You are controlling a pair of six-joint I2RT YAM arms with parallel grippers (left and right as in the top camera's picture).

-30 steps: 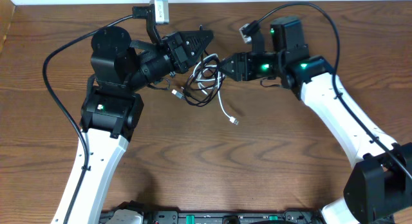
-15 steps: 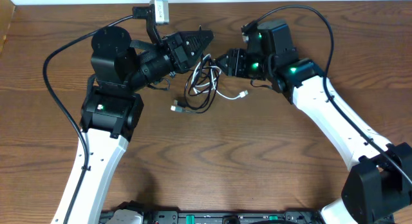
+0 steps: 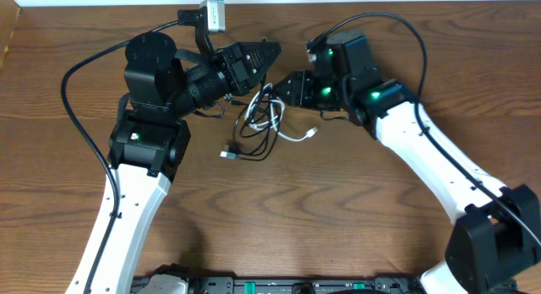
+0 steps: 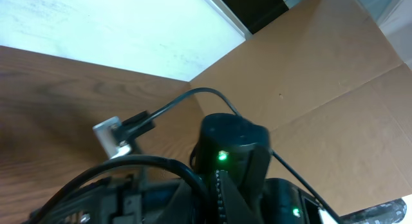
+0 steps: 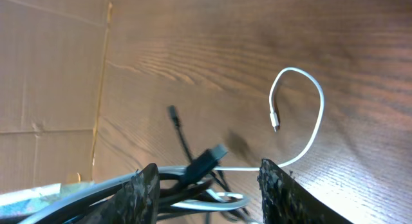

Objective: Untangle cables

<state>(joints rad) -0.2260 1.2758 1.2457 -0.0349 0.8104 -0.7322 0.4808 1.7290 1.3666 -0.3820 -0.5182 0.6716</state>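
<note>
Cables (image 3: 262, 117), where are they now?
— Upper centre of the overhead frame, bunched between my two end effectors. The white plug end (image 3: 313, 133) hung low a second ago and now points right. The black plug (image 3: 226, 155) has slid out to the lower left.
— Your grip?
— My left end effector (image 3: 272, 51) is closed, on what I cannot tell. My right end effector (image 3: 284, 84) has cords between parted fingers (image 5: 145, 192), pinched or not I cannot tell. The ends are freeing, I judge, but the loops are still crossed.
</note>
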